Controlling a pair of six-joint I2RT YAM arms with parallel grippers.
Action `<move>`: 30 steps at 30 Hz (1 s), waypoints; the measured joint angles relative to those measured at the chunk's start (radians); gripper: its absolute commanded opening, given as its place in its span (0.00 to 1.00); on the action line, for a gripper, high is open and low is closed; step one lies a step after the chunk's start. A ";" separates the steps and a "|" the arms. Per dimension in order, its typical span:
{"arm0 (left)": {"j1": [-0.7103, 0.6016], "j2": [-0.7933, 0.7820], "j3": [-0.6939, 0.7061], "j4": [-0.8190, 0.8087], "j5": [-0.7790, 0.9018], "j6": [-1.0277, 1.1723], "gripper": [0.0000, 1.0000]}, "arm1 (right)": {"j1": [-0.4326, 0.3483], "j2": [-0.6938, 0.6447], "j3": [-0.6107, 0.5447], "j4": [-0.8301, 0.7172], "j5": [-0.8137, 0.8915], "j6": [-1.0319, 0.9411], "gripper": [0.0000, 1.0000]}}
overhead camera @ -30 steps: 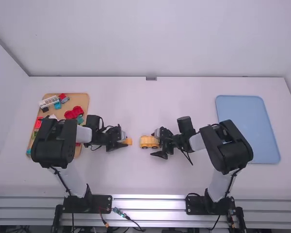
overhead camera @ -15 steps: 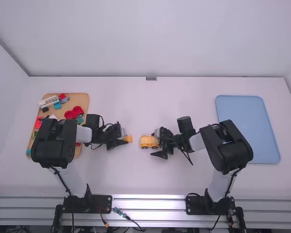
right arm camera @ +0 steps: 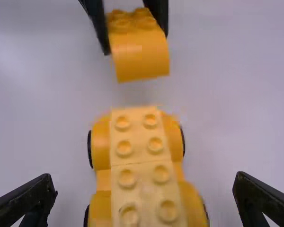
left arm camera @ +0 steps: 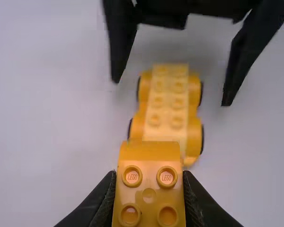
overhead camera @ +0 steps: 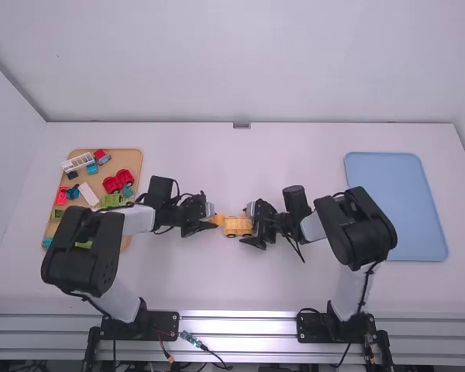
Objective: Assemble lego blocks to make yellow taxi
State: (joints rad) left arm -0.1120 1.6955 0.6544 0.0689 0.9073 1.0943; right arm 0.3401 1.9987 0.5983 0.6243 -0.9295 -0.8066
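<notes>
High view: two arms, one base at 7 o'clock, one at 5, on one white counter (overhead camera: 178, 279). One yellow taxi base (overhead camera: 235, 226), just 6 o'clock of the middle. One orange-yellow block (overhead camera: 218, 219) at the taxi base's 9 o'clock end, in the left claw (overhead camera: 211, 222). Right claw (overhead camera: 250, 225) at the taxi base's 3 o'clock end, tips either side. One tan board (overhead camera: 130, 159) at 9 o'clock; on it one white ladder-like piece (overhead camera: 78, 162), one white block (overhead camera: 87, 194), one red rounded piece (overhead camera: 118, 182), at least three green pieces (overhead camera: 111, 201). More blocks there, some behind the left arm, so no full count. One blue tray (overhead camera: 395, 205) at 3 o'clock.

Left wrist view: left claw pinching the one orange-yellow block, one finger each side, four studs showing. Beyond it one taxi base, four wheels, eight studs visible in four rows of two, its near end partly behind the block. Right claw's two fingers spread, one on each side of the taxi base, apart from it.

Right wrist view: right claw spread wide, two fingers, one taxi base between them, gap both sides. Eight studs, one seam across its pale top. One block in the left claw, just off the taxi base's far end, not touching.
</notes>
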 measured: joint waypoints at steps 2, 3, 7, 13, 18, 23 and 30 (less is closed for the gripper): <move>-0.023 0.000 0.000 0.002 0.000 0.001 0.02 | 0.000 0.036 0.007 -0.006 -0.004 0.008 0.99; -0.024 0.000 0.000 0.002 0.000 0.000 0.02 | 0.000 0.042 0.009 -0.006 -0.005 0.010 0.99; -0.031 0.000 0.000 0.026 0.000 -0.013 0.02 | 0.000 0.074 0.026 0.005 -0.023 0.014 0.99; -0.038 0.000 0.000 0.081 0.001 -0.056 0.02 | 0.000 0.094 0.058 0.003 -0.044 0.015 0.88; -0.077 0.000 0.000 0.113 -0.003 -0.090 0.02 | 0.013 0.094 0.061 0.003 -0.051 0.015 0.71; -0.095 0.000 0.000 0.145 -0.018 -0.137 0.02 | 0.027 0.094 0.061 0.001 -0.053 0.014 0.50; -0.095 0.002 0.000 0.153 -0.025 -0.179 0.02 | 0.026 0.094 0.061 0.000 -0.055 0.014 0.39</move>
State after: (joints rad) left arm -0.2073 1.6974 0.6548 0.2218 0.8822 0.9154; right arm 0.3664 2.0926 0.6594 0.6243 -0.9844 -0.7921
